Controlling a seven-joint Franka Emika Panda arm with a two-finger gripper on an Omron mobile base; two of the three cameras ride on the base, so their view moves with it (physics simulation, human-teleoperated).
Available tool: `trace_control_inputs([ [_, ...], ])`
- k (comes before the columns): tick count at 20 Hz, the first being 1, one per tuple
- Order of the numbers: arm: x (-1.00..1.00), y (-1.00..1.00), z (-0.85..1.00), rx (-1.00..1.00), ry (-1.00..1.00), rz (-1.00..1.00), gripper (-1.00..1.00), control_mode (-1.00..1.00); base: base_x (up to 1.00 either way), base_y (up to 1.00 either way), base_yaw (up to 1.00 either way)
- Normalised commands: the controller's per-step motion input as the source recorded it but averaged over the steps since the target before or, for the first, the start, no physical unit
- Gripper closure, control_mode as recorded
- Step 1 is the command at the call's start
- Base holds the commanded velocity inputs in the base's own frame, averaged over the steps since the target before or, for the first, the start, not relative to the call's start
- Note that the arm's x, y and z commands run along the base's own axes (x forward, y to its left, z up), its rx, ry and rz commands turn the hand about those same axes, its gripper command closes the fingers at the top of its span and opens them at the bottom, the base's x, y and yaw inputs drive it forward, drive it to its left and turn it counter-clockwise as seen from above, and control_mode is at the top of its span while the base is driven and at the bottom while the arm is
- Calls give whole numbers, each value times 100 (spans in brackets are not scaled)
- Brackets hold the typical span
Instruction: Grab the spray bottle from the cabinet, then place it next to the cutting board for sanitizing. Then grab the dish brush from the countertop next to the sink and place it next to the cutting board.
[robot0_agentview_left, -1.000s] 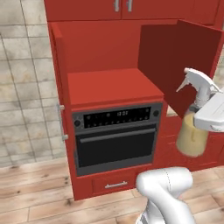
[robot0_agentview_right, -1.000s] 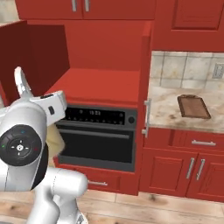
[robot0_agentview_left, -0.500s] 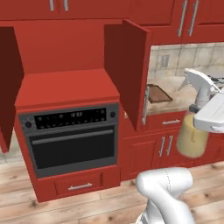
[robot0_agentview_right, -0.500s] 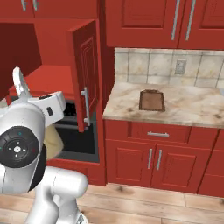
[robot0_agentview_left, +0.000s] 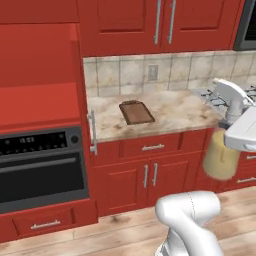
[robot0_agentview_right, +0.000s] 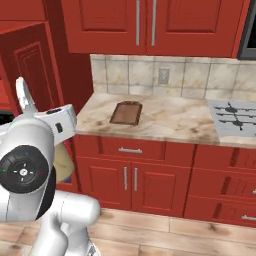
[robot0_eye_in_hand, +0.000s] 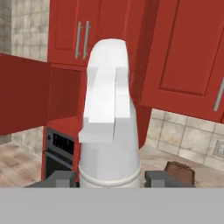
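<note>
Between the earlier frames and now the whole picture has shifted: the base has driven sideways, so the oven column that filled the left base view sits at 9 o'clock and the beige marbled stone countertop (robot0_agentview_left: 170, 115) occupies the centre. That is camera motion, not motion of the fixtures.

The small clear cone-shaped spray bottle of yellowish liquid with a white trigger head (robot0_agentview_left: 223, 145) is carried at 3 o'clock in the left base view, off any surface and well apart from the dark brown rectangular wooden cutting board (robot0_agentview_left: 136, 111). In the hand view the two-finger gripper (robot0_eye_in_hand: 111, 178) has its dark tips on either side of the bottle below the sprayer head, pinching it.

Handling judgement:
- Rigid plastic, light, with liquid that can slosh during base travel.
- Smooth tapered wall; a grip on the cone may creep upward.
- Hold just under the sprayer collar, clear of the trigger.
- Set down upright, beside the board.
</note>
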Motion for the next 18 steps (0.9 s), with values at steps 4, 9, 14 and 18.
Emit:
trace_control_inputs([
  [4,0,0,0,0,0,0,100,100,100,0,-5],
  [9,0,0,0,0,0,0,100,100,100,0,-3],
  [14,0,0,0,0,0,0,100,100,100,-47,0],
  [18,0,0,0,0,0,0,100,100,100,-5,0],
])
